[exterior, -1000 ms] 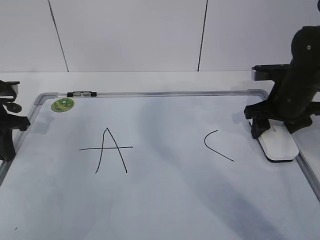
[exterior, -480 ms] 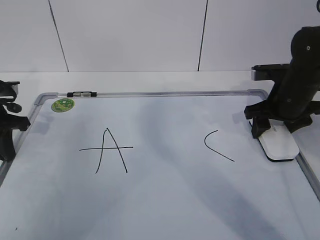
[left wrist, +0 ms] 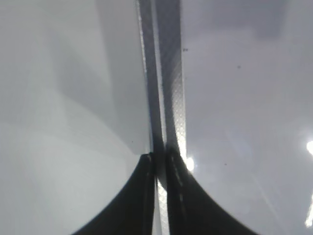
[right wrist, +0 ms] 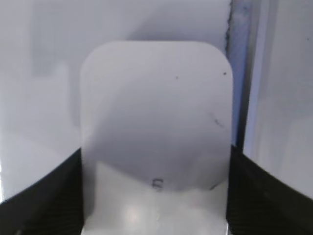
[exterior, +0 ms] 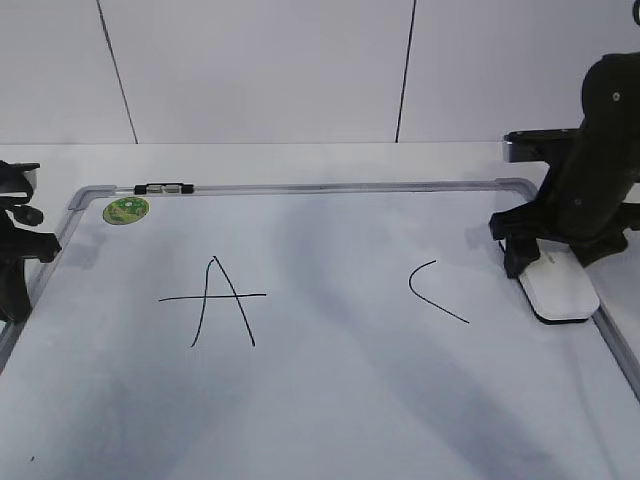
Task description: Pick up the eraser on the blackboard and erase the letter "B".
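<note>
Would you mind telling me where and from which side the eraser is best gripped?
Grip the eraser across its two long side edges, coming down from above. It lies flat on the blackboard beside the right frame, so only its narrow width fits between fingers; the right gripper already straddles it that way.

Hidden and cropped parts on my feeds

My right arm covers the far end of the eraser [exterior: 560, 290] in the exterior view, and the wrist view cuts off its near end. The blackboard [exterior: 330, 400] runs past the bottom edge. Its grey lettering is too blurred to read. My left gripper [left wrist: 160, 161] is cropped at the frame's left edge outside.
</note>
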Robot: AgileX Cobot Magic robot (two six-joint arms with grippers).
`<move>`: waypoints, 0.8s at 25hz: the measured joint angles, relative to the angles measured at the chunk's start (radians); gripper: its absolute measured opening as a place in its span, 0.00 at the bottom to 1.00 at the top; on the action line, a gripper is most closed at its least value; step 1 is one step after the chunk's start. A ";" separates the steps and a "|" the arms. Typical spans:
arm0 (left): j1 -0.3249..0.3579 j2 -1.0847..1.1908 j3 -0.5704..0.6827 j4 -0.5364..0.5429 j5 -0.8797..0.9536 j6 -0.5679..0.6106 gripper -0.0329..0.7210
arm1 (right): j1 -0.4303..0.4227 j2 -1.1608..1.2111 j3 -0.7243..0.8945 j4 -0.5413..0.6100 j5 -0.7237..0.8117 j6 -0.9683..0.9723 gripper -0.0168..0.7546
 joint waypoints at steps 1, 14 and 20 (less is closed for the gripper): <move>0.000 0.000 0.000 0.000 0.003 0.000 0.07 | 0.000 0.001 0.000 -0.002 0.005 0.000 0.81; 0.000 0.000 0.000 0.000 0.005 0.000 0.07 | -0.002 0.010 -0.101 0.010 0.158 0.000 0.86; 0.000 0.000 0.000 0.000 0.007 0.000 0.07 | -0.002 0.010 -0.182 0.060 0.238 0.000 0.79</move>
